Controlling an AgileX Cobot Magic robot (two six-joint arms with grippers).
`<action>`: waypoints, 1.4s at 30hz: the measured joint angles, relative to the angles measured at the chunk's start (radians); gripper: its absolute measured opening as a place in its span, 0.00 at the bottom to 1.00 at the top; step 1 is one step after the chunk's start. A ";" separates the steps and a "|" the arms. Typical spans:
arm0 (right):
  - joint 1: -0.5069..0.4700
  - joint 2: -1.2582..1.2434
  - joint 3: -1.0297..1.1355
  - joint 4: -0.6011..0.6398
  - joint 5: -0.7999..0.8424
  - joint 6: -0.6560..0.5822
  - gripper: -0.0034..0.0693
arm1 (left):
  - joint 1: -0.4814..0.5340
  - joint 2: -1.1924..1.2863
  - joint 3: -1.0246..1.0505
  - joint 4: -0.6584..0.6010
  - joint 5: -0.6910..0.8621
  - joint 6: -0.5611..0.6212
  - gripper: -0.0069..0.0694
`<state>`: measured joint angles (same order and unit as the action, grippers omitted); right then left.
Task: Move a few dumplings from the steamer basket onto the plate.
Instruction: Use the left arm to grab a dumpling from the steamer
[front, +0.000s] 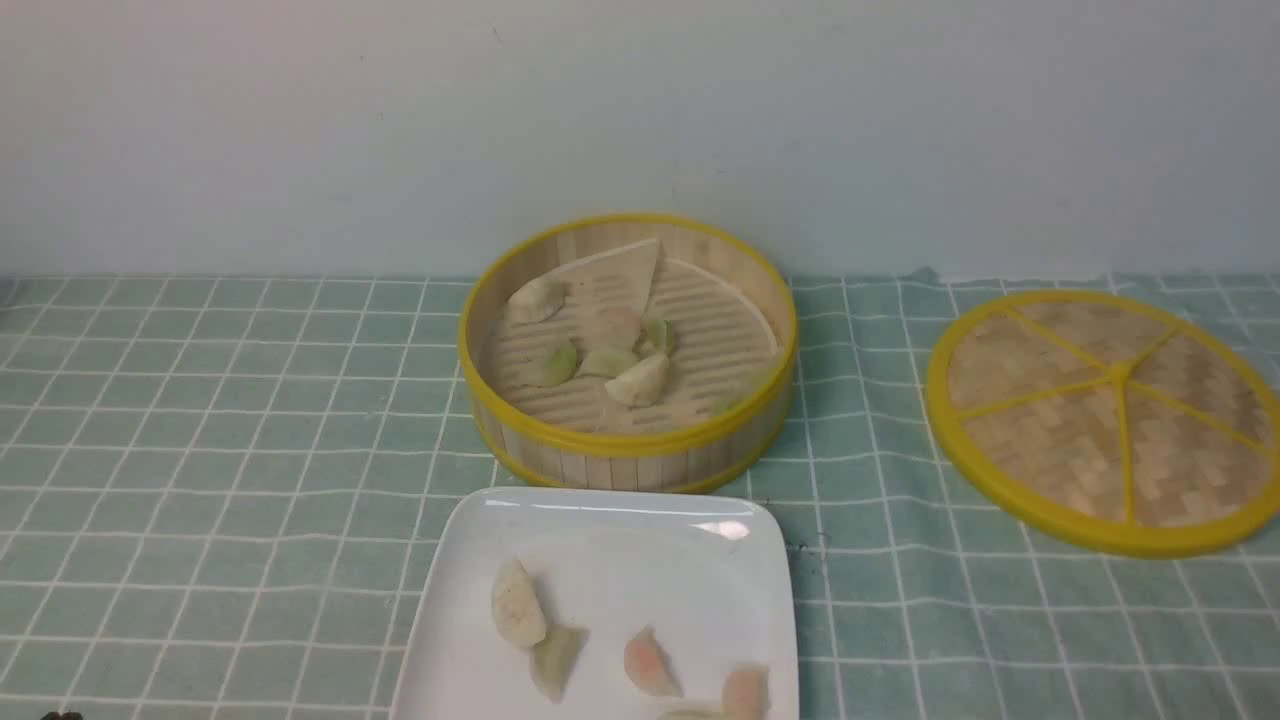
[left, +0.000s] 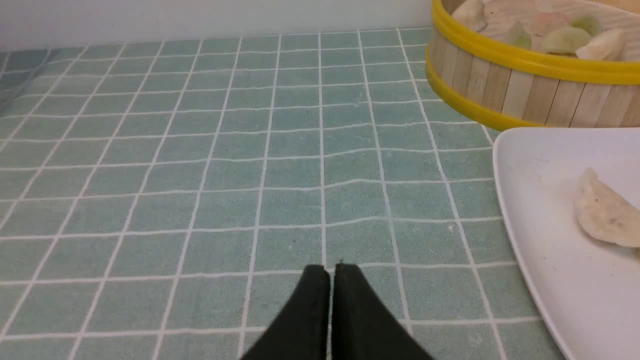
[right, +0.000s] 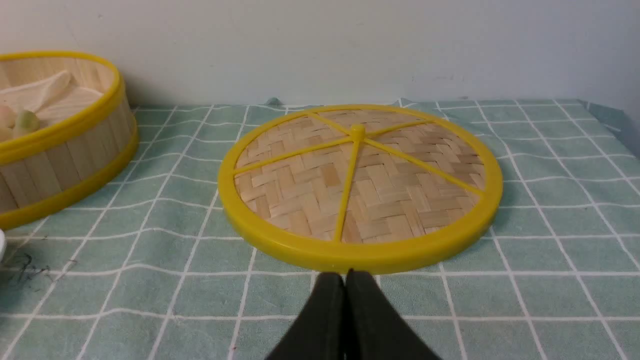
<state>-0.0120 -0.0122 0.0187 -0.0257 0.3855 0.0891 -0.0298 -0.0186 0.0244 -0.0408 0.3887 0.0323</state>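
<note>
- Dumplings (front: 640, 380): six clear in the steamer basket (front: 625, 445), bunched mid-floor. Two are cream, three pale green and one pinkish; the far-left cream one (front: 537, 298) lies apart from the rest.
- More dumplings are on the plate (front: 600, 520), strung along its near half: cream (front: 517, 602), green (front: 555, 660) touching it, pink (front: 650, 662), pink (front: 745, 692). A fifth is cut off by the frame edge.
- Paper liner (front: 610, 270) is folded up at the basket's far side, baring the slatted floor.
- The plate sits on the near side of the basket, close against its wall; cannot tell whether they touch.
- Lid (front: 1105, 420): flat on the worktop (front: 200, 450), well right of the basket, with its woven face and yellow spokes up.
- The worktop is covered in pale green cloth with a white grid; a plain pale wall (front: 640, 120) stands behind.
- Left jaws: shut tight, black fingertips (left: 314, 290) meeting, nothing held. They are raised over bare cloth, left of the plate.
- Right jaws: shut tight, fingertips (right: 327, 295) meeting, nothing held. They are raised, well short of the lid's near rim.
</note>
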 joint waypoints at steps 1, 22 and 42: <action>0.000 0.000 0.000 0.000 0.000 0.000 0.03 | 0.000 0.000 0.000 0.000 0.000 0.000 0.08; 0.000 0.000 0.000 0.000 0.000 0.001 0.03 | 0.000 0.000 0.006 -0.077 -0.094 -0.032 0.08; 0.000 0.000 0.000 0.000 0.000 0.001 0.03 | -0.041 0.709 -0.777 -0.193 0.170 -0.108 0.08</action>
<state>-0.0120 -0.0122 0.0187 -0.0257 0.3855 0.0900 -0.0704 0.6899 -0.7529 -0.2339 0.5584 -0.0760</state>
